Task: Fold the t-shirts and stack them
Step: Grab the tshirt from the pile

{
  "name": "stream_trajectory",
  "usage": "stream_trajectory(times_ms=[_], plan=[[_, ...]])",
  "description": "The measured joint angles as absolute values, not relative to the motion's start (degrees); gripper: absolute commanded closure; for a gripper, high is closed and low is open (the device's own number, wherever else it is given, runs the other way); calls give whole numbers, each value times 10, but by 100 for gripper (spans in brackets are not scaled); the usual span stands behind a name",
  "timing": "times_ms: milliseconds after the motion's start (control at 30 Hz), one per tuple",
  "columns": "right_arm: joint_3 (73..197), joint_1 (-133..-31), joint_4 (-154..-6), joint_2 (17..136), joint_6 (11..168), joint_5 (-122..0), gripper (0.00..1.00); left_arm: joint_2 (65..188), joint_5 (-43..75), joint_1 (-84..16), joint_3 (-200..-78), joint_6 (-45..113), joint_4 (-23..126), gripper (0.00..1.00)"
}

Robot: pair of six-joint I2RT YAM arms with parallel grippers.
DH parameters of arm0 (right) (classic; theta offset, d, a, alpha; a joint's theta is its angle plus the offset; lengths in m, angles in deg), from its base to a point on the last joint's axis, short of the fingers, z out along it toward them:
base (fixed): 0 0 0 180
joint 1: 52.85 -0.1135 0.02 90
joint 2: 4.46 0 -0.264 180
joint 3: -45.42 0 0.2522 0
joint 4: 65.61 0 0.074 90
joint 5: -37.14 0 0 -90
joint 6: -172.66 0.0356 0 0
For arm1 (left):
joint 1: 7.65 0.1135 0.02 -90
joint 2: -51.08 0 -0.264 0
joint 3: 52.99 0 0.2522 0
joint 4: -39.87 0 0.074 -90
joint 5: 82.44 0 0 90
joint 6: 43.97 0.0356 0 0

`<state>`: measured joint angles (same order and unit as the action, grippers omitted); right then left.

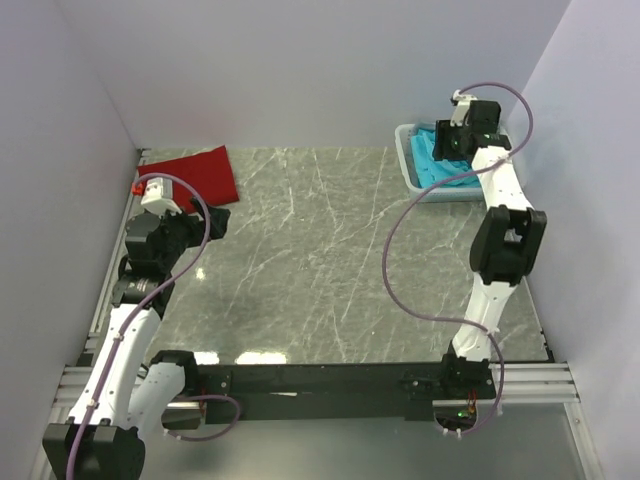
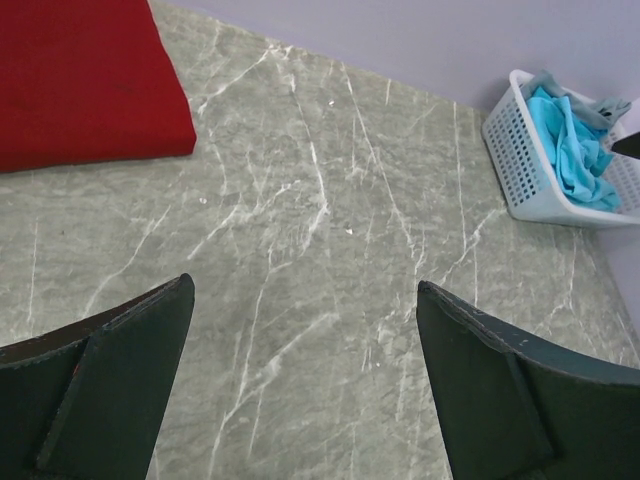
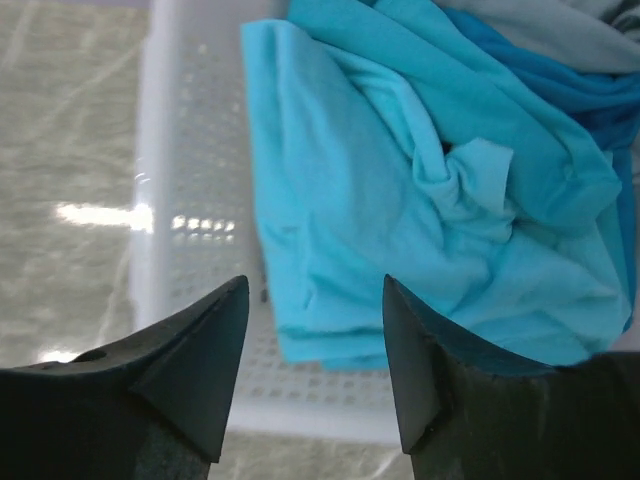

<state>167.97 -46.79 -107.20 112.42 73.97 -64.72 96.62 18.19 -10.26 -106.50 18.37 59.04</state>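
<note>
Red t-shirt (image 1: 190,172), folded flat, lies in the upper left of the top view on the marble table (image 1: 310,270), close to the back-left corner. My left gripper (image 2: 303,285) sits just below it in that view, jaws spread wide with nothing but bare tabletop between them. From the left wrist camera the shirt fills the upper left corner, clear of both fingers. The middle of the frame is just grey-green stone with white veins.

Over in the upper right, the white slatted basket (image 1: 406,152) sits by the back wall, and the turquoise t-shirts (image 3: 400,200) are bunched up inside it. They're crumpled, not folded, with a darker blue layer and a greyish bit at the top right of the right wrist view. My right gripper (image 3: 315,285) hangs over that pile, jaws apart, gripping nothing - can't tell if the tips actually touch the cloth.
</note>
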Motion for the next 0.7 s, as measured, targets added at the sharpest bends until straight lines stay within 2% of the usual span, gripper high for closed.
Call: stream_trajectory(times_ms=[67,300,467,500,533,633,700], plan=[[1721,-469,-1090,1166,738,-639,44,972,182,-102,-1065,184,591,1],[1777,-473,-1116,1246,735,-611,49,985,178,-102,-1065,188,591,1],[1804,-474,-1120,1272,731,-596,60,991,178,-102,-1065,188,591,1],[1806,-475,-1121,1274,730,-592,64,991,178,-102,-1065,189,591,1],[1810,-475,-1121,1276,727,-588,74,991,178,-102,-1065,189,591,1],[1832,-476,-1124,1287,721,-578,94,991,178,-102,-1065,189,591,1],[1839,-476,-1124,1289,718,-574,99,991,178,-102,-1065,189,591,0]])
